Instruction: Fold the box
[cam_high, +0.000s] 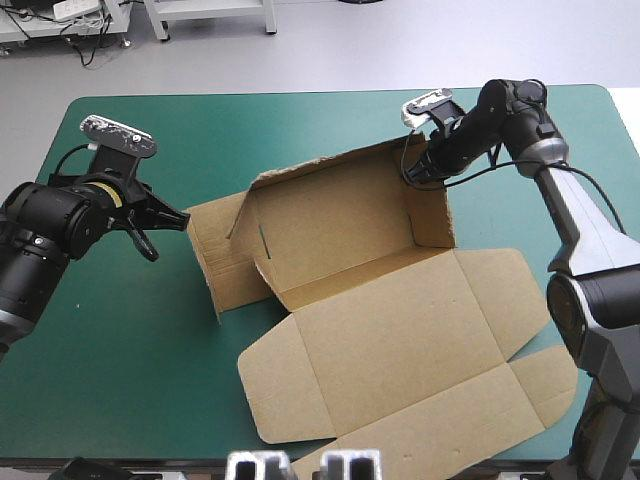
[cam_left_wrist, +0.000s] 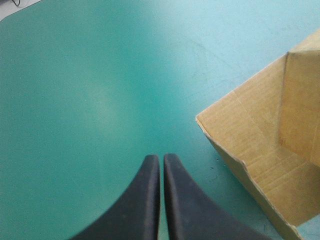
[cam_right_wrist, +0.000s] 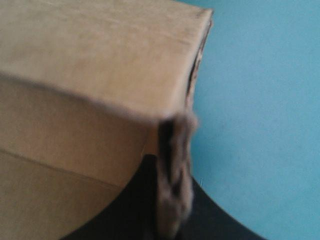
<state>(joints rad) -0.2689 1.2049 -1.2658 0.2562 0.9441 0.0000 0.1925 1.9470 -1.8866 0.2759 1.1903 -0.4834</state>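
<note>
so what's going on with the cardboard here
Two robot arms are folding a brown box on the teal-green table. The right tool is shut on the box's right wall at its far corner. The left tool is shut and empty, beside the left flap, not touching. The lid lies flat.

High cam sits above and behind the robot, tilted forward and down, far enough back that nearly the whole table (cam_high: 130, 340) fits. Left wrist cam looks along the left gripper (cam_left_wrist: 161, 159) down at the teal-green cover (cam_left_wrist: 90, 90), fairly close. It catches the box (cam_left_wrist: 250, 140) at its left-hand flap, the same bit the high view shows. Right wrist cam is jammed right up against a box wall, just past the right gripper (cam_right_wrist: 170, 172). That's probably the far right corner seen from above, but it's too soft to be sure.
</note>
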